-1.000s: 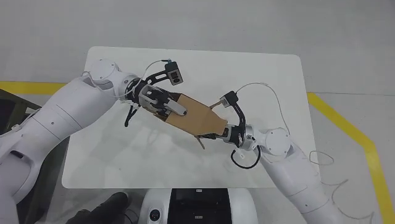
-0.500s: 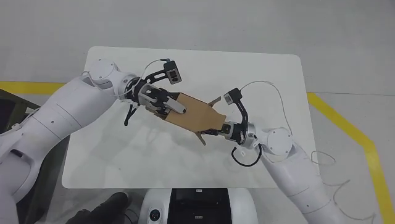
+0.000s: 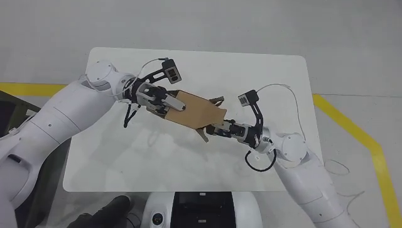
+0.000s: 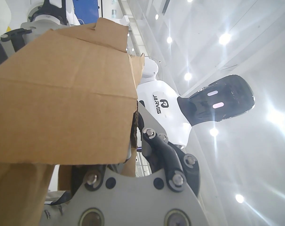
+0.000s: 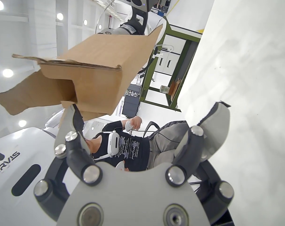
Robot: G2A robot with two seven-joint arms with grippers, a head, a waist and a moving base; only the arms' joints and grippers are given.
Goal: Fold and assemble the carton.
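An opened-out brown carton (image 3: 196,110) hangs above the middle of the white table (image 3: 270,71), slanting from far left to near right. My left gripper (image 3: 168,102) is shut on its left end. In the left wrist view the carton (image 4: 62,95) covers one finger while the other finger (image 4: 156,139) presses its edge. At the carton's right end my right gripper (image 3: 215,129) is open. In the right wrist view the carton (image 5: 97,55) and its loose flaps sit just beyond my right gripper (image 5: 142,116). One fingertip (image 5: 70,116) lies against the lowest flap, the other fingertip (image 5: 215,118) is apart.
The table's bare white top (image 5: 250,48) lies under and around the carton. Its near edge (image 3: 169,190) runs below both arms. A thin cable (image 3: 276,93) loops off the right wrist.
The carton has shifted a little toward the far left with my left gripper. The right wrist has swung out to the right, its gripper now at the carton's end flaps.
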